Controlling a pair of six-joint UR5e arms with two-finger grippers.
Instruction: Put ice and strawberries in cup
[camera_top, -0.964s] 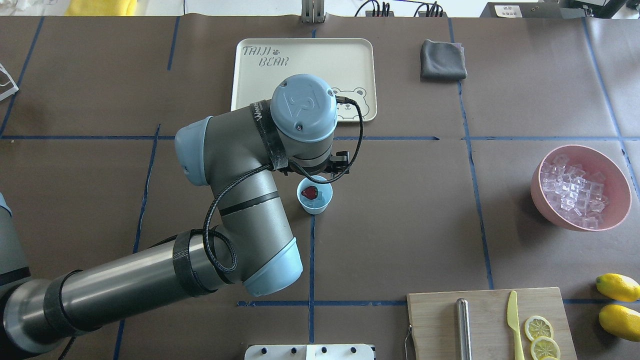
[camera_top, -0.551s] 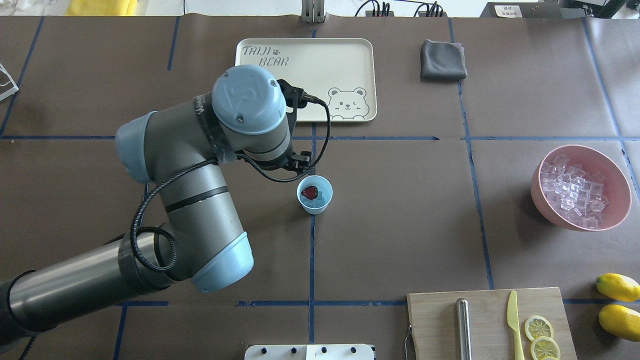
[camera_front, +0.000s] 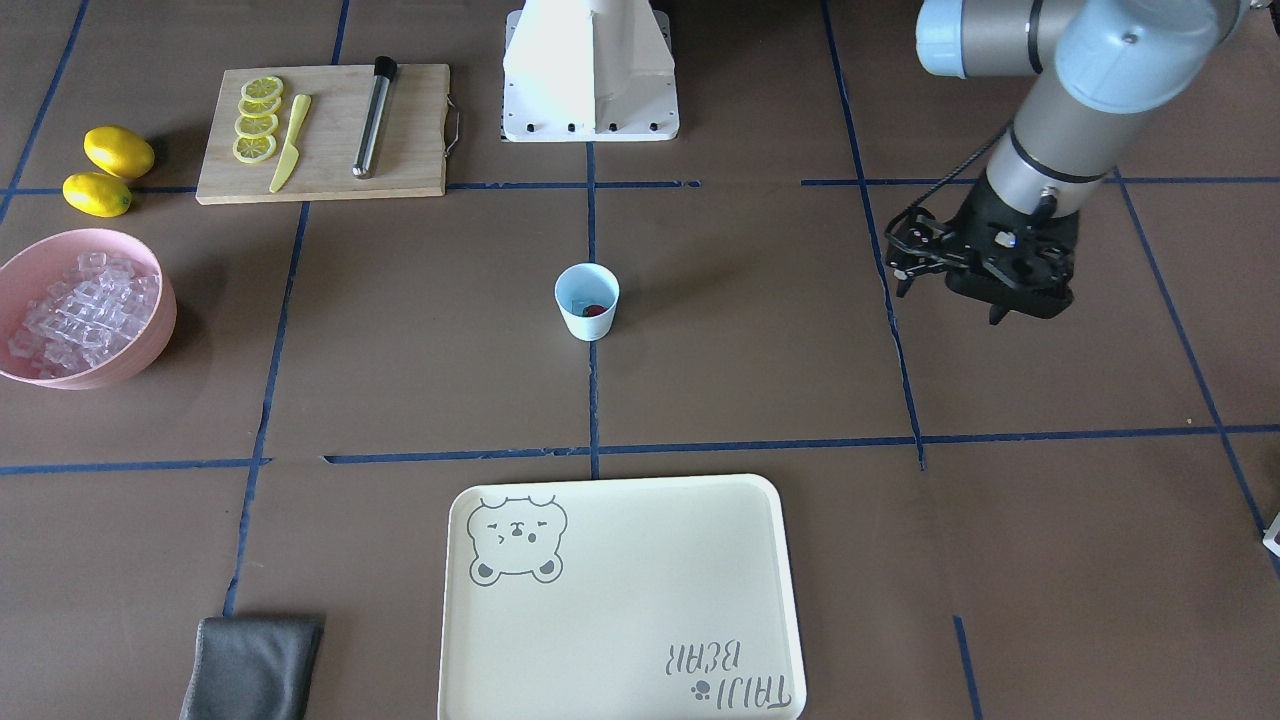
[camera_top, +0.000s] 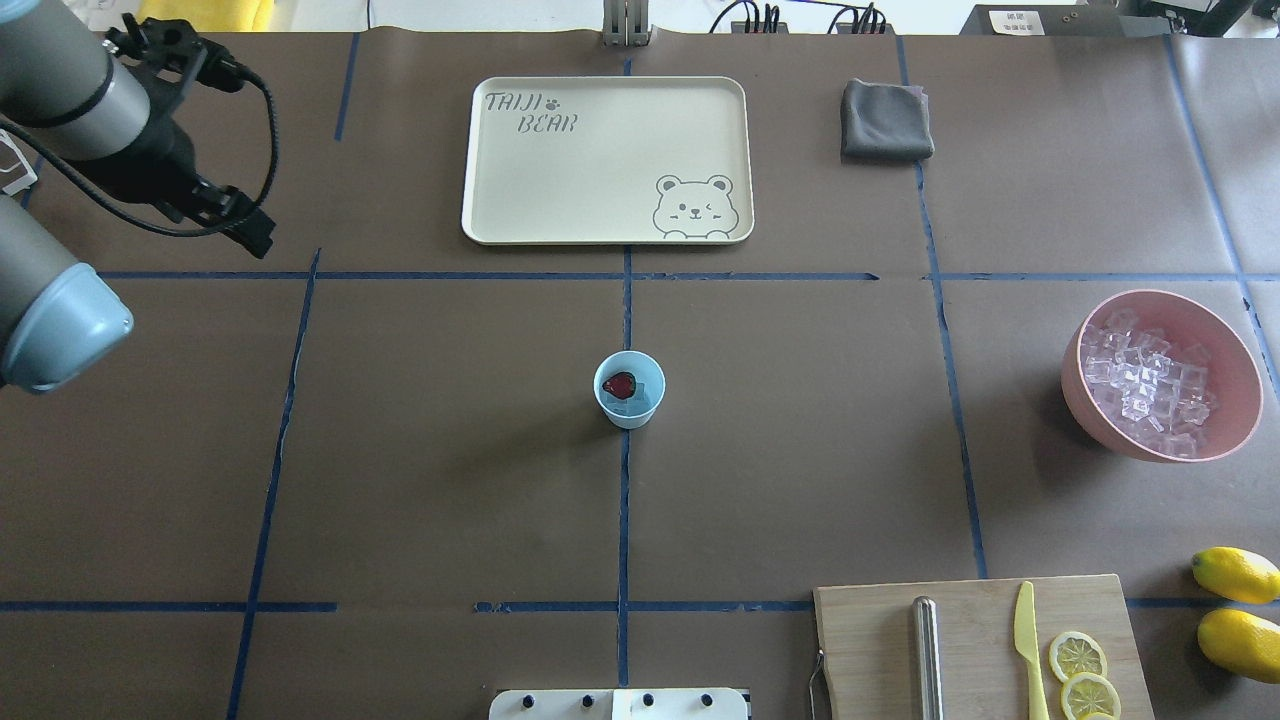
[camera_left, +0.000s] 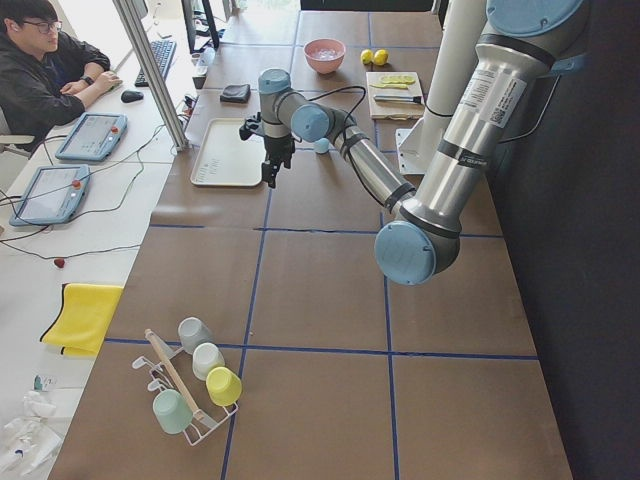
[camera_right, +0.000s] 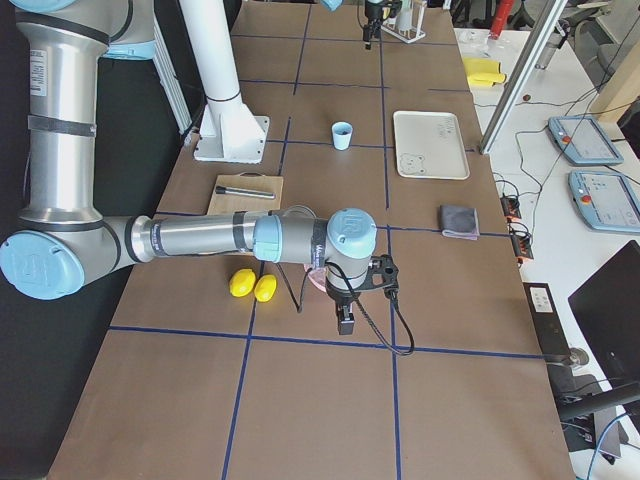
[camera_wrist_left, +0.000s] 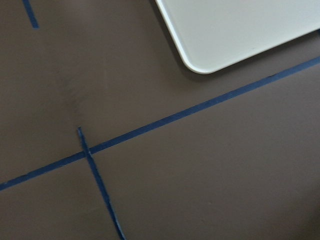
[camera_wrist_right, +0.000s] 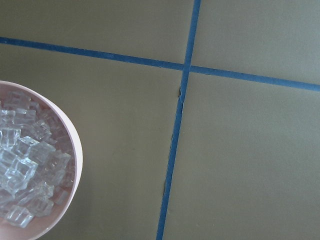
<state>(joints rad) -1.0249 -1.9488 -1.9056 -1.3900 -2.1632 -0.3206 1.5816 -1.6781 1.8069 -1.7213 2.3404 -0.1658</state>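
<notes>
Small light blue plastic cup (camera_top: 629, 390) on the brown counter (camera_top: 800, 480), a dark red strawberry (camera_top: 621, 384) inside. Clear ice cubes (camera_top: 1145, 385) fill a round pink bowl (camera_top: 1240, 350) well right of the cup. The left arm (camera_top: 70, 95) hangs well left of it, the right arm (camera_right: 200, 238) farther right still; the left arm's jaws are wide open; cannot tell how far the right's are open.

The light blue cup (camera_top: 645, 406) stood upright on the tabletop (camera_top: 800, 450), holding one red strawberry (camera_top: 621, 384); ice cubes (camera_top: 1145, 385) filled the pink bowl (camera_top: 1071, 380).
</notes>
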